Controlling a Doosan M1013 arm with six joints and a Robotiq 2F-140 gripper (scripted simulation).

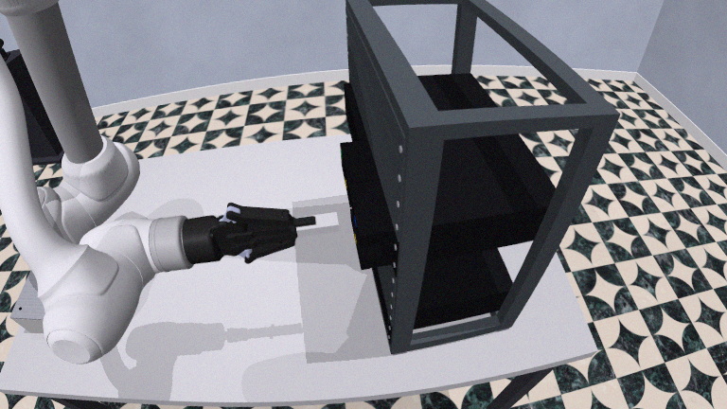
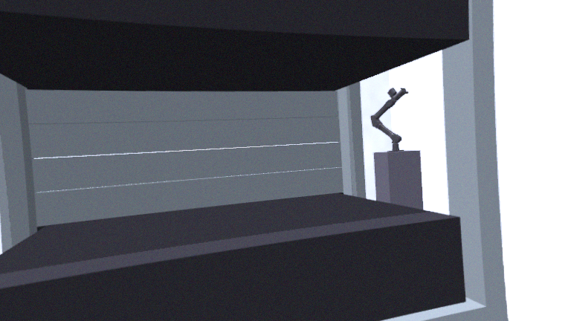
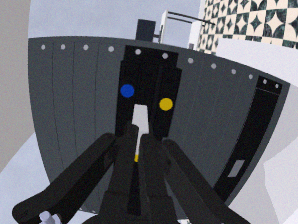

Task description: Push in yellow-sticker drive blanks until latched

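The grey rack stands upright on the table. Black drive blanks stick out of its front face. In the wrist view a blue sticker and a yellow sticker show on neighbouring blanks. Another yellow sticker is partly visible between my fingers; the blank faces around it are mostly hidden. My gripper is shut and empty, in front of the blanks with a gap to them. The blanks' latch state cannot be told.
The white table carries the rack near its right end. A black panel with a light grey label is at the right of the rack's face in the wrist view. Black units sit inside the open rack frame.
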